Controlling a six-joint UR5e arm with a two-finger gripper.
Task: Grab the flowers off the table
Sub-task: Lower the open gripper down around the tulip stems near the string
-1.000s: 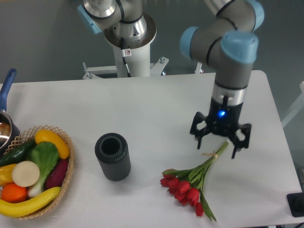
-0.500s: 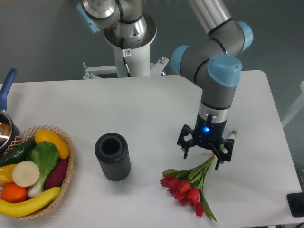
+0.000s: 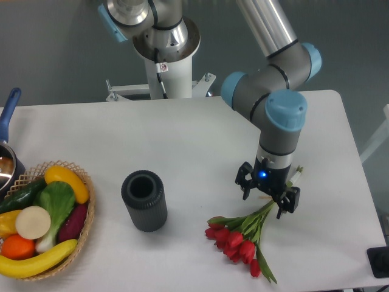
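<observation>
One arm reaches down from the top of the view, its last link tilted, and the end effector (image 3: 267, 201) points at a slant toward the bench (image 3: 200, 134). Its fingers are spread, one on each side of the green stems, and a small blue light shines on its body. The flowers (image 3: 243, 234) lie flat on the bench at the front right, red heads toward the camera, stems running up and right under the end effector. No readable writing is visible anywhere. A dark cylinder (image 3: 144, 200) stands to the left, well apart from the flowers.
</observation>
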